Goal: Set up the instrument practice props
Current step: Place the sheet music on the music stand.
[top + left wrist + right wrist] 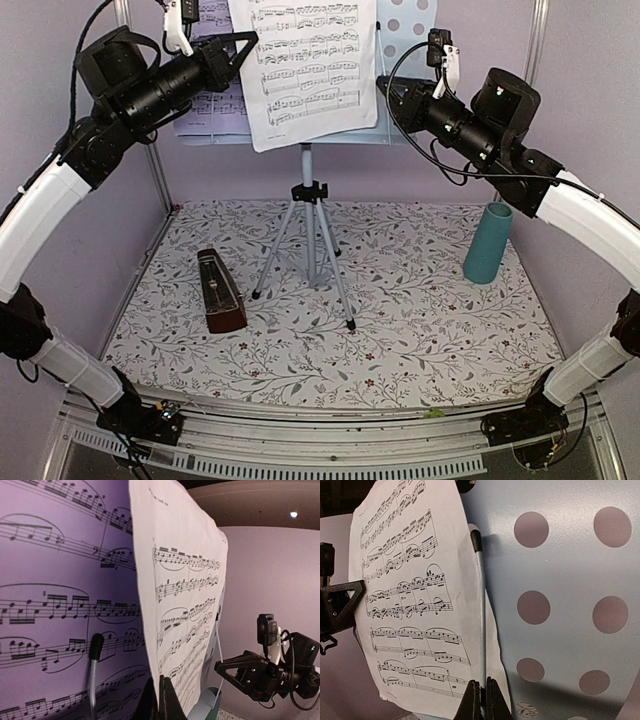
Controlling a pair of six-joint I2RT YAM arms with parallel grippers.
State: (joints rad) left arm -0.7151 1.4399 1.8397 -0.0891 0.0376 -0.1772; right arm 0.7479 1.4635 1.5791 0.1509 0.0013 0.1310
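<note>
Sheet-music page (310, 70) is pinched at its left edge by the left jaws, which are pressed together. The right jaws are drawn almost together at its right edge, but whether they grip it cannot be told. The page is hung against the music stand (412, 30), which is stood mid-worktop (450, 330).

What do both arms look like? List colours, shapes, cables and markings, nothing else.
Left arm and right arm: white tubular links, black cylindrical joints and forearms, loose black cables looping alongside. Each black, triangular-framed end effector, left and right, carries a small white-and-black wrist camera. No markings legible.
</note>
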